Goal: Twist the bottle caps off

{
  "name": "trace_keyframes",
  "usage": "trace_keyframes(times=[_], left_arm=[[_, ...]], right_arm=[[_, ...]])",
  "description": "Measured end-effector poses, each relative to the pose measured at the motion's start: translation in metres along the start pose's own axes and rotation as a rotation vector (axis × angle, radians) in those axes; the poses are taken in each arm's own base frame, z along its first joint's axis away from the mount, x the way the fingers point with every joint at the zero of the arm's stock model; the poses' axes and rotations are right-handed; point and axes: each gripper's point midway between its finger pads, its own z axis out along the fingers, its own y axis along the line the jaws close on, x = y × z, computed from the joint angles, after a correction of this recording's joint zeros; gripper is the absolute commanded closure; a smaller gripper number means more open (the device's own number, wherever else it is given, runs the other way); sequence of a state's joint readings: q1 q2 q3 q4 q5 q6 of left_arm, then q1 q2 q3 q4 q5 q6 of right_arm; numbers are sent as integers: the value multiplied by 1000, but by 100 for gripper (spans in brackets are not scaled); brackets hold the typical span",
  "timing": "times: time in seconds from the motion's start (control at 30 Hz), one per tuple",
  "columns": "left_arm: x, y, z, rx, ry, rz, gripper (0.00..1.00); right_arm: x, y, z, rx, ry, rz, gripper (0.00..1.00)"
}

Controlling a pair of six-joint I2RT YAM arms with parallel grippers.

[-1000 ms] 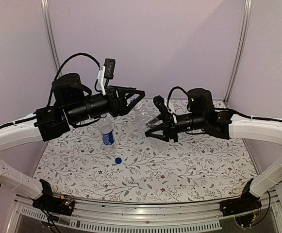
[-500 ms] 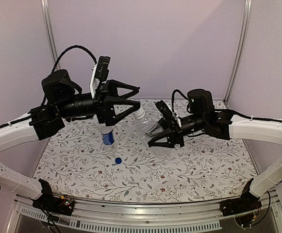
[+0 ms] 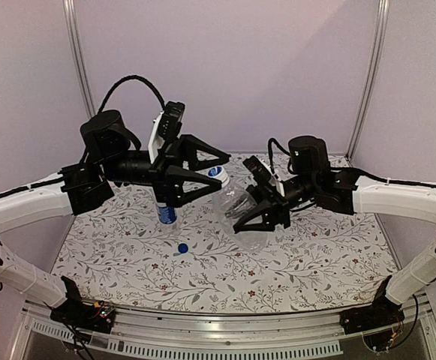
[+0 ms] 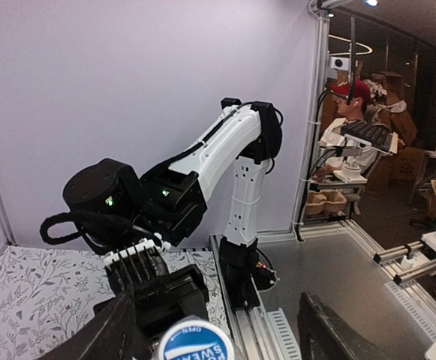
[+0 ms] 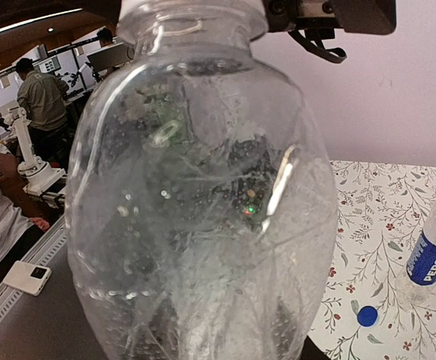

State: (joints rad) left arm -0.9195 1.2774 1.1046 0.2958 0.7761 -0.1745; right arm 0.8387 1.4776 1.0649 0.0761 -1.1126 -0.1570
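The right end effector (image 3: pixel 242 219) grips the plain bottle (image 3: pixel 233 201) aloft, while the released left end effector (image 3: pixel 220 173) straddles its blue-topped cap (image 3: pixel 217 172).

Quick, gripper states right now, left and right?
Left gripper: open, jaws straddling the blue-topped cap.
Right gripper: closed on the plain bottle.

So the labelled bottle (image 3: pixel 166 212) stands upright on the table (image 3: pixel 315 255), left of centre. The loose cap (image 3: pixel 182 247) lies just in front of it, not touching. To the right, the plain bottle (image 3: pixel 236 204) is up off the table and tilted, sitting between the right gripper's (image 3: pixel 236 217) fingers. The second cap (image 3: pixel 218 174) is on its upper-left end, sitting between the left gripper's (image 3: pixel 224 172) spread fingers, which reach in above the labelled bottle.
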Motion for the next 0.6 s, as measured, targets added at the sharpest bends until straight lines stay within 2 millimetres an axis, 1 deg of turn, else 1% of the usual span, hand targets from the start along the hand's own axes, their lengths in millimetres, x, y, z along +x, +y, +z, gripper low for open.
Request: trace_keyframes(times=[0.17, 0.3, 0.6], left_arm=[[5, -1, 2, 22, 8, 2, 40], [4, -1, 2, 26, 6, 4, 48], [3, 0, 2, 25, 1, 11, 57]], right_arm=[[-1, 3, 0, -19, -3, -2, 75], [-1, 3, 0, -24, -4, -1, 75], [-1, 3, 1, -24, -3, 2, 75]])
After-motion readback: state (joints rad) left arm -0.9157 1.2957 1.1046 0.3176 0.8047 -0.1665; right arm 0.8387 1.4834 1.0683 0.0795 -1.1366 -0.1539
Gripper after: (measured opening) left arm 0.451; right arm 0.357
